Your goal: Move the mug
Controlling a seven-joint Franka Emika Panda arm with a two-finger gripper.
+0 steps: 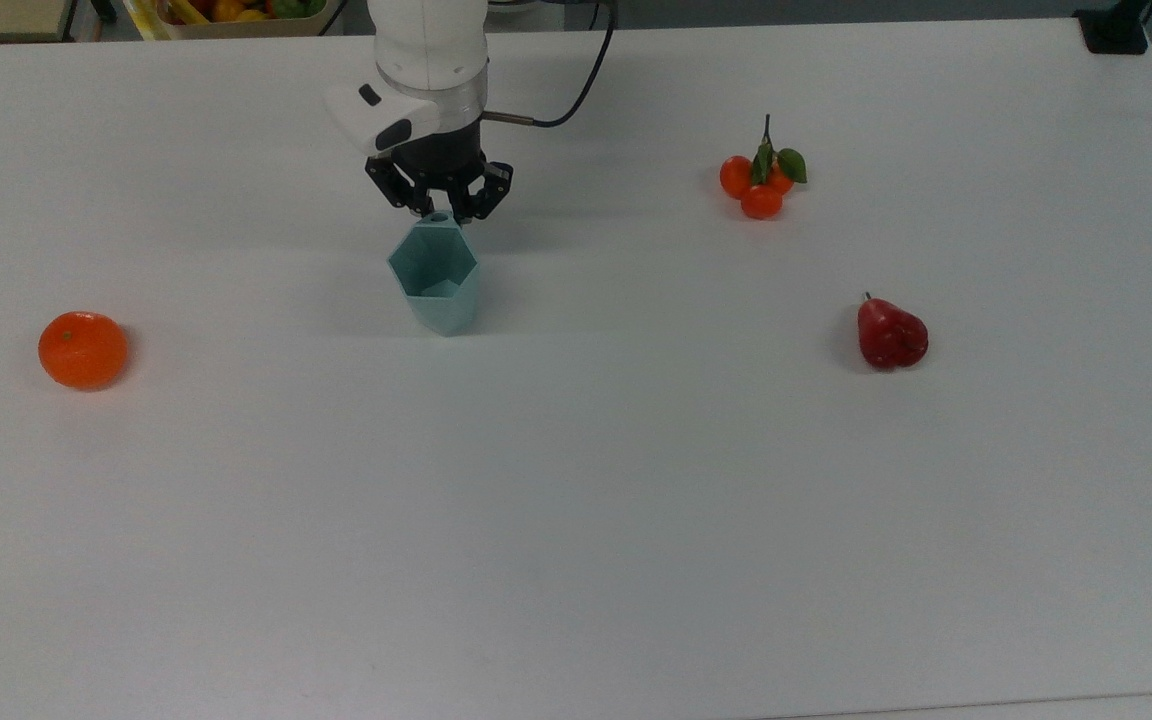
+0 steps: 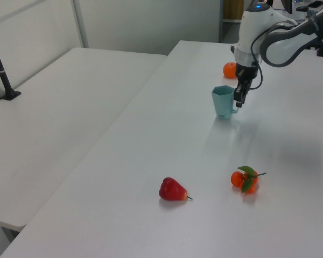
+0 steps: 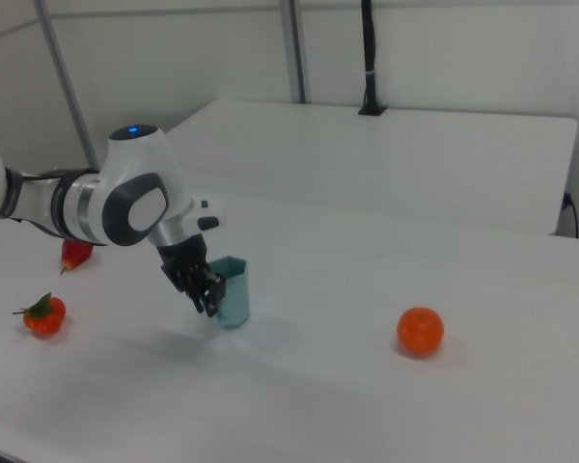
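Note:
The mug (image 1: 434, 275) is a pale teal faceted cup with a hexagonal rim, standing upright left of the white table's (image 1: 576, 520) middle in the top view. My gripper (image 1: 439, 212) comes down from above and is shut on the small tab handle on the mug's far side. In the left view the mug (image 2: 224, 102) hangs beside the gripper (image 2: 238, 102), which is on its right. In the right view the gripper (image 3: 210, 301) is on the left of the mug (image 3: 232, 291). Whether the mug's base touches the table I cannot tell.
An orange (image 1: 82, 349) lies at the top view's left. A cluster of small tangerines with a leaf (image 1: 761, 180) and a red pear-shaped fruit (image 1: 891, 335) lie at the top view's right. A bin of fruit (image 1: 236, 15) stands beyond the far edge.

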